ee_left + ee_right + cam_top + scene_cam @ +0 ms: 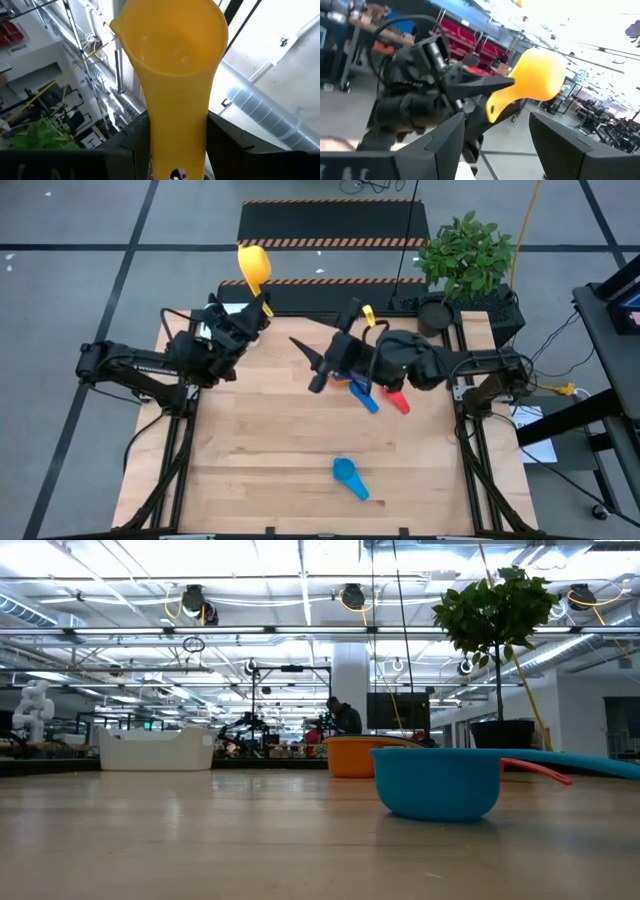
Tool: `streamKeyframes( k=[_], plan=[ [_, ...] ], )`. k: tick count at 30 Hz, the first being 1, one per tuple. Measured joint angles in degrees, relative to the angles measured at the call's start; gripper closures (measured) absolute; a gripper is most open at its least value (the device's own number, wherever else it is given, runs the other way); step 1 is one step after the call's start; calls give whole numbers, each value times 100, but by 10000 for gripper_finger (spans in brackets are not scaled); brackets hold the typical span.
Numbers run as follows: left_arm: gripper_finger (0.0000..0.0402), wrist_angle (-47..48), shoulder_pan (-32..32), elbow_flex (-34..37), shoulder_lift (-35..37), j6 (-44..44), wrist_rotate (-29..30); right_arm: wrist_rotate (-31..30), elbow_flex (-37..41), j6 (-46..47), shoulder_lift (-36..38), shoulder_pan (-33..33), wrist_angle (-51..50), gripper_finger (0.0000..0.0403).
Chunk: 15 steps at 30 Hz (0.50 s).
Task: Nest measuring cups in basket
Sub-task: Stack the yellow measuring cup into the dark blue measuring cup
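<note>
Holding: left claw clamps the yellow cup by its handle, bowl beyond the worktop's far edge.
Right claw: fingers apart, empty, facing that cup.

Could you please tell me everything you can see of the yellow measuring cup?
The yellow measuring cup is a smooth, plastic-looking scoop with a round bowl, a small pouring lip and a flat handle. The left gripper is shut on its handle, holding it off the table near the far left edge, bowl pointing away from the arm. The left wrist view shows the empty bowl from inside, handle pinched between the dark fingers. Nothing else touches it.
</note>
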State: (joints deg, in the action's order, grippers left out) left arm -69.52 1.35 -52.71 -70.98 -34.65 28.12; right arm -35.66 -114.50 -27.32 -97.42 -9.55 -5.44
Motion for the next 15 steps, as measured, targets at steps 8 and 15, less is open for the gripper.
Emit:
streamKeyframes(
  k=[8, 15],
  plan=[
    [246, 12, 188, -356, -39, 78, -2, 475, -11, -497, 8, 246, 456, 187],
    [252, 956, 328, -786, -39, 33, -314, 1342, -12, -97, -41, 361, 329, 187]
  ],
)
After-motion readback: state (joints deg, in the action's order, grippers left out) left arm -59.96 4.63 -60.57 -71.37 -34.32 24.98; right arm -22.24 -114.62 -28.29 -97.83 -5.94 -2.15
